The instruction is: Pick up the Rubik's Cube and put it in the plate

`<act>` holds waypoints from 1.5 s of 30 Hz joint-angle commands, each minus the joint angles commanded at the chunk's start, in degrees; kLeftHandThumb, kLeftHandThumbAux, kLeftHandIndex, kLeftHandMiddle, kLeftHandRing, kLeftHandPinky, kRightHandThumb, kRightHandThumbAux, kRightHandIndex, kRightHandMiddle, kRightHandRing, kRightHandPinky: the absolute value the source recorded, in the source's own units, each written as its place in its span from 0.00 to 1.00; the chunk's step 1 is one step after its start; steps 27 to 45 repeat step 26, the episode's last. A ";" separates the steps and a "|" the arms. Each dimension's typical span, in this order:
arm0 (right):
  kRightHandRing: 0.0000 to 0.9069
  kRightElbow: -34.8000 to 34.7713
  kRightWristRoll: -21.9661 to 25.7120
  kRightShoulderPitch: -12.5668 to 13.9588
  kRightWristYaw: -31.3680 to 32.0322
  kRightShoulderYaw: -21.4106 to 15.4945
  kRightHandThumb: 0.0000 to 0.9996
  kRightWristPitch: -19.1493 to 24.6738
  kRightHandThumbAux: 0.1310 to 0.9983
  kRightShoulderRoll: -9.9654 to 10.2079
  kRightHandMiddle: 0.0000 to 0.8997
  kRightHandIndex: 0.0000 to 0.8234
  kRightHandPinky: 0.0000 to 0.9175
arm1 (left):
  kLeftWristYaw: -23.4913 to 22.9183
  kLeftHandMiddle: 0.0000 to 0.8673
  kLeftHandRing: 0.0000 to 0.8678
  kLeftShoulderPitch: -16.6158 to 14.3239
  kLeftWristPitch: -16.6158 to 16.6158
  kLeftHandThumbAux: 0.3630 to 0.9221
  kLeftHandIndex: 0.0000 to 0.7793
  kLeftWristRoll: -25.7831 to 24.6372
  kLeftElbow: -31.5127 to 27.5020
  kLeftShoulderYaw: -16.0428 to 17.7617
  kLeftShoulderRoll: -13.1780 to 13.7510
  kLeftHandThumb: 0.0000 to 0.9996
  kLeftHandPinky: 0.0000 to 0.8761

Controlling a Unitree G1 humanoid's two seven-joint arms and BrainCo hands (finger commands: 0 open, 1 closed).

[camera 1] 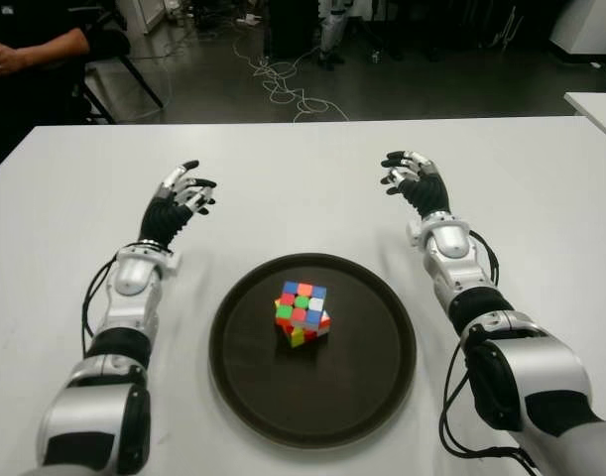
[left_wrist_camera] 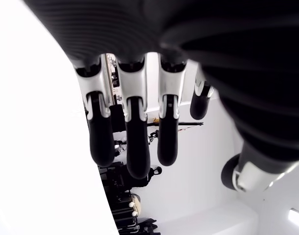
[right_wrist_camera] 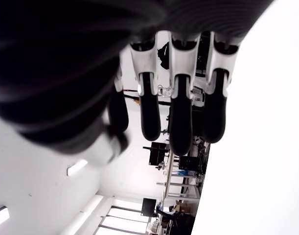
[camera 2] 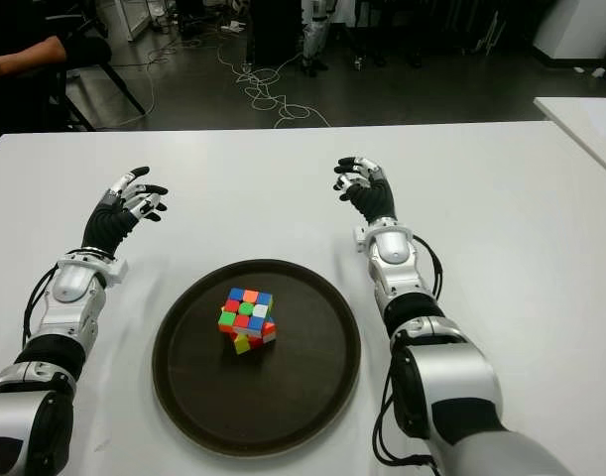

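White tabletop (camera 1: 303, 159) fills most of what I see through the head camera, with a dark floor beyond its far edge where loose cables (camera 1: 283, 84) trail across. At the far left a person's arm (camera 1: 35, 50) shows beside a chair, well apart from the robot's work area. A second white table corner (camera 1: 595, 104) shows at the far right.

Near the front edge sits a round dark brown plate (camera 1: 372, 397). I see the Rubik's Cube (camera 1: 303, 312) lying inside it, a little above the plate's middle, with its layers twisted out of line so a yellow corner sticks out at the bottom. Nothing is touching the cube.

On my left, the left hand (camera 1: 183, 193) shows over the table beyond and to the left of the plate, well apart from its rim. Its wrist camera shows the fingers (left_wrist_camera: 134, 147) stretched out and loose, with nothing between them.

On my right, the right hand (camera 1: 412, 178) shows over the table beyond and to the right of the plate, also clear of it. Its wrist camera shows its fingers (right_wrist_camera: 181, 127) extended and relaxed too, holding nothing. Neither hand touches the tabletop.
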 joint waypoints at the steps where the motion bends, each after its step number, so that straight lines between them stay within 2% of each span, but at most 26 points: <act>1: 0.49 -0.01 -0.02 -0.01 -0.06 -0.02 0.68 0.05 0.69 0.02 0.44 0.50 0.55 | -0.07 0.40 0.49 0.00 0.02 0.42 0.17 -0.03 0.00 0.01 0.00 0.11 0.51; 9: 0.48 0.02 -0.30 0.05 -0.16 0.01 0.68 -0.19 0.69 -0.02 0.44 0.50 0.53 | -0.36 0.41 0.49 0.00 -0.23 0.37 0.17 -0.25 0.01 0.07 -0.22 0.11 0.52; 23: 0.48 0.43 -0.93 0.41 -0.83 0.32 0.68 -0.71 0.69 -0.27 0.43 0.50 0.54 | 0.03 0.41 0.50 0.39 -0.23 0.41 0.17 -0.22 0.09 0.06 -0.87 0.12 0.53; 45: 0.49 0.44 -1.03 0.46 -1.00 0.38 0.68 -0.91 0.69 -0.30 0.43 0.50 0.55 | 0.01 0.41 0.51 0.40 -0.21 0.40 0.17 -0.24 -0.01 0.05 -0.95 0.12 0.53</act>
